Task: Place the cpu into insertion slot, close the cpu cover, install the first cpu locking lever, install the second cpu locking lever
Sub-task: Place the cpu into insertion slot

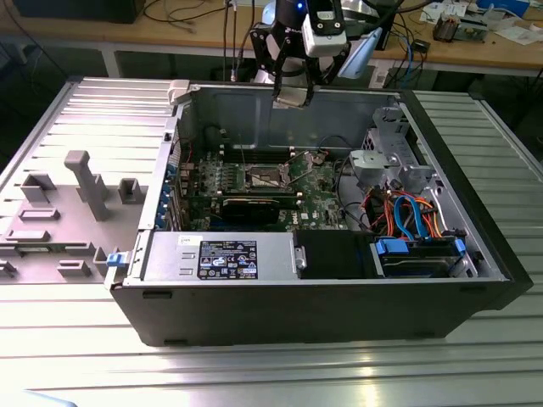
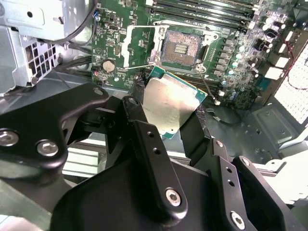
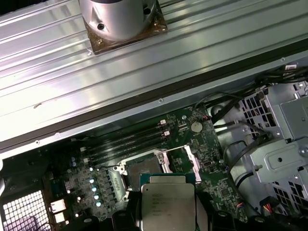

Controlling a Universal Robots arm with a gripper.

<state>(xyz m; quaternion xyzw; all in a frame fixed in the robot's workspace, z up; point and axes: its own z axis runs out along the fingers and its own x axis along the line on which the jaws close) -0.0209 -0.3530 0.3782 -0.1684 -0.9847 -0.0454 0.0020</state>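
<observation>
My gripper hangs over the back wall of the open computer case, above the motherboard. It is shut on the cpu, a flat square chip with a silver-grey top, gripped at two opposite edges by the black fingers. The cpu is in the air, apart from the board. Below it lies the insertion slot, dark centre bare. The cpu cover is swung open beside the slot. Two thin wire levers stick out, unlatched.
A black graphics card lies in front of the slot, long memory slots behind it. A metal drive cage and coloured cables fill the exterior view's right. A grey fixture plate stands outside on the left.
</observation>
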